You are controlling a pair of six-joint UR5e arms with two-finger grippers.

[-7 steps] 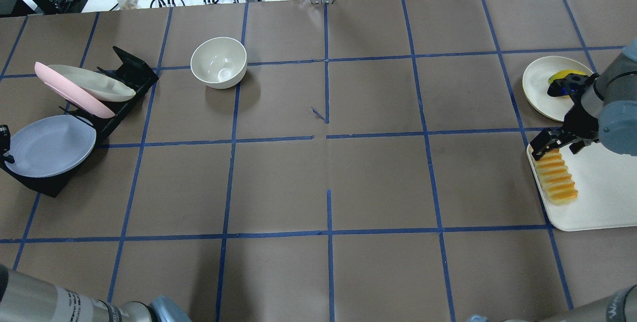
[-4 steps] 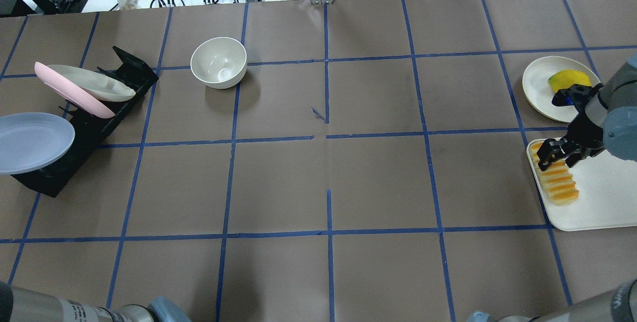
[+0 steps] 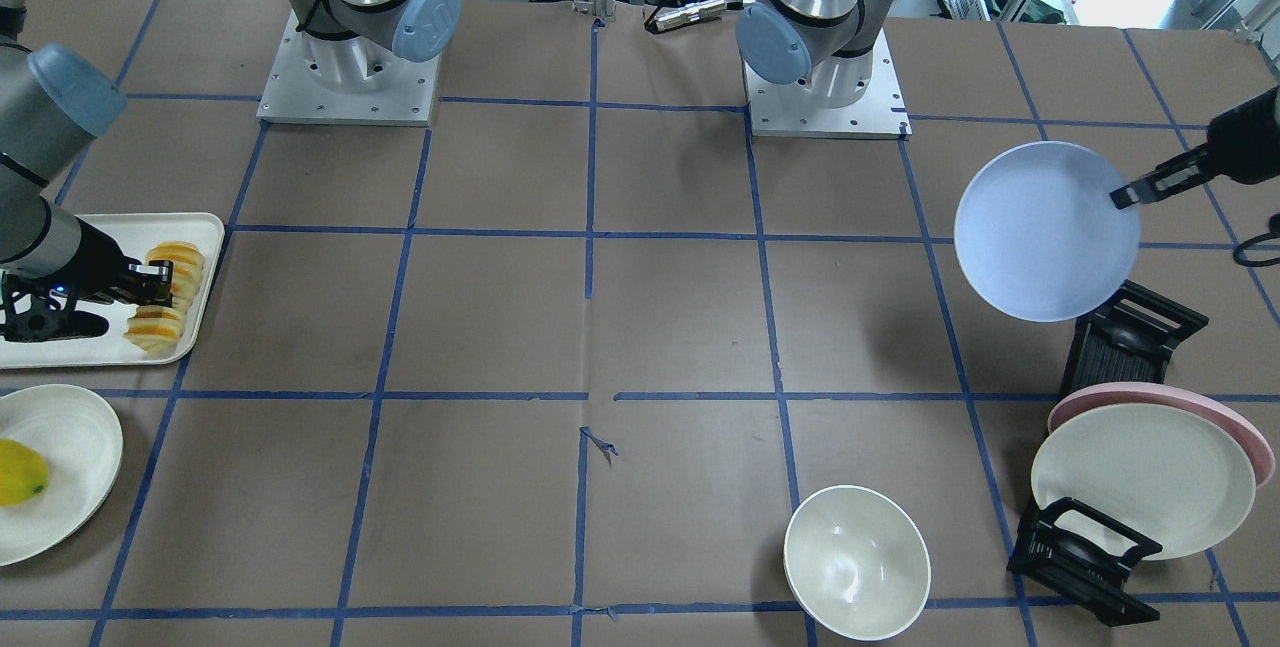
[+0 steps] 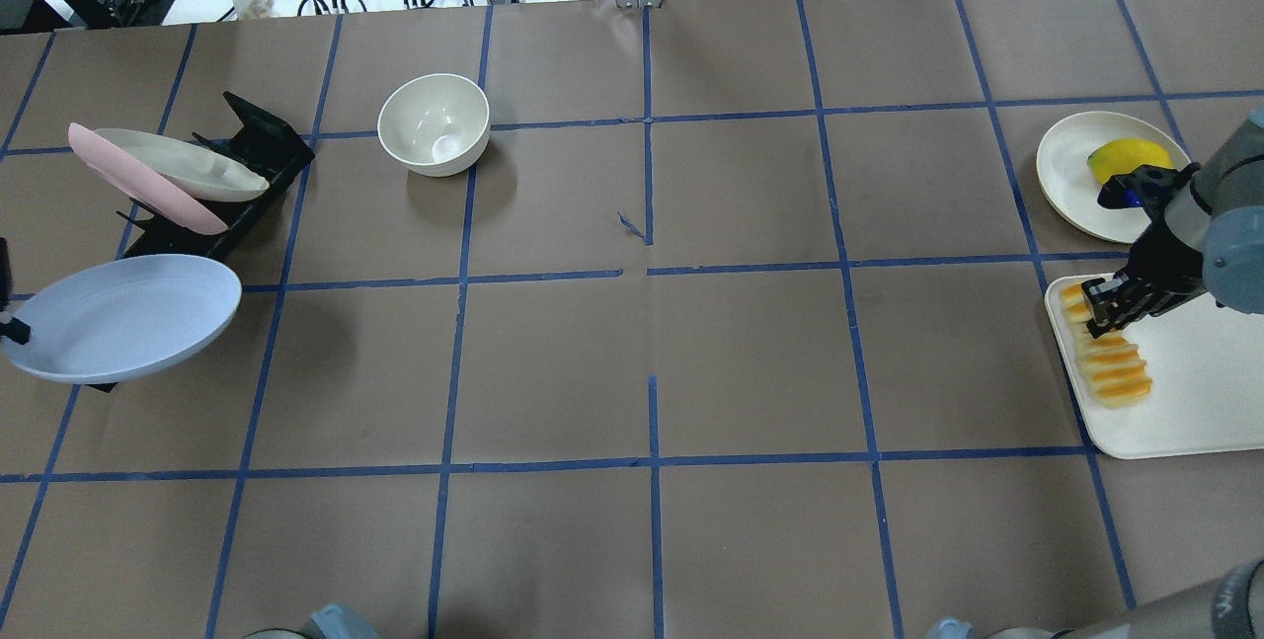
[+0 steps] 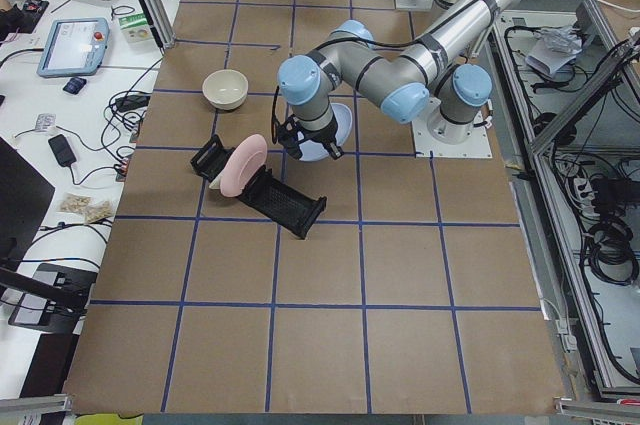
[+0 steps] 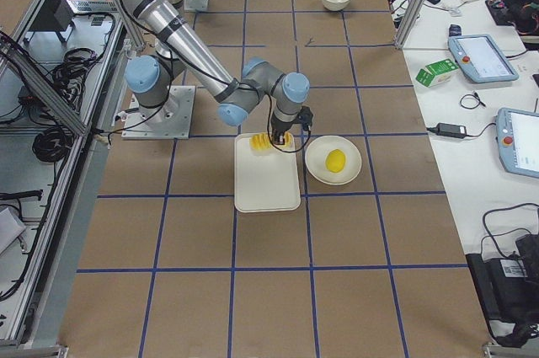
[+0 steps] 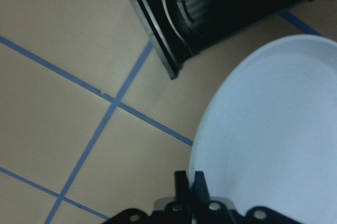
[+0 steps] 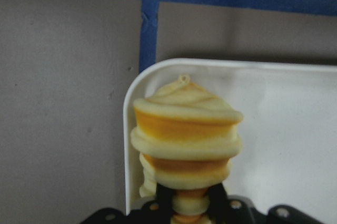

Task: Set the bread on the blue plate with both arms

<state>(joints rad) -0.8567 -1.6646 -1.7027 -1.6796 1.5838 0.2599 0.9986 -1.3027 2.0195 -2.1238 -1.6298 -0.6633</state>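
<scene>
The bread (image 4: pixel 1116 372) is a row of orange-crusted slices lying on a white tray (image 4: pixel 1200 402) at the right. My right gripper (image 4: pixel 1108 308) is down over the row's far end, its jaws closing on the slices; the right wrist view shows the bread (image 8: pixel 184 129) between the fingertips. The blue plate (image 4: pixel 123 316) hangs in the air at the left, tilted. My left gripper (image 7: pixel 189 179) is shut on its rim. In the front view the plate (image 3: pixel 1045 232) hovers above the rack.
A black dish rack (image 4: pixel 257 150) holds a pink plate (image 4: pixel 128 180) and a cream plate (image 4: pixel 188 165). A cream bowl (image 4: pixel 434 123) stands behind the middle. A cream plate (image 4: pixel 1066 165) with a yellow fruit (image 4: pixel 1126 160) sits behind the tray.
My left gripper has lifted the blue plate out of the rack and swung it rightward and tilted it more steeply. My right gripper has moved down onto the bread and is closing its jaws.
</scene>
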